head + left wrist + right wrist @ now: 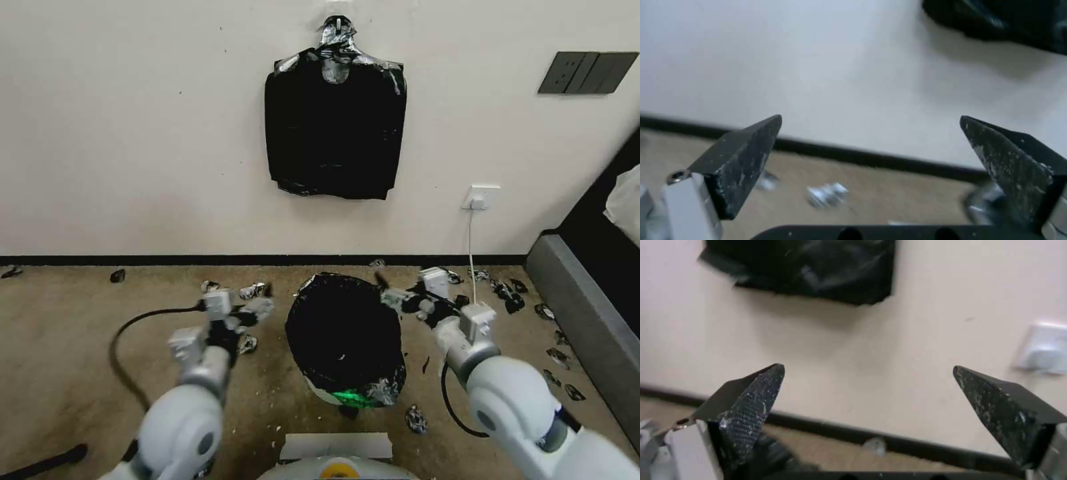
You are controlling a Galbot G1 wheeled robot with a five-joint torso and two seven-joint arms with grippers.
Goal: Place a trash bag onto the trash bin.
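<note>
Both grippers are up off the carpet, one on each side of the trash bin (333,393). Head view: my left gripper (257,308) hangs just left of the bin, my right gripper (393,298) at the bin's far right rim. The trash bag (343,333) lies over the bin's mouth and lines it, its crinkled edge folded down over the rim; cream plastic with a green tint shows below the bag. A flat bundle of black bags (335,127) hangs on the wall behind. Black scraps (507,293) litter the carpet.

Left wrist view: my left gripper (871,120) has its fingers (744,156) wide apart, nothing between them; wall and baseboard lie beyond.

Right wrist view: my right gripper (868,368) likewise stands wide, holding nothing; the bundle (809,266) and a wall socket (1045,350) lie beyond.
</note>
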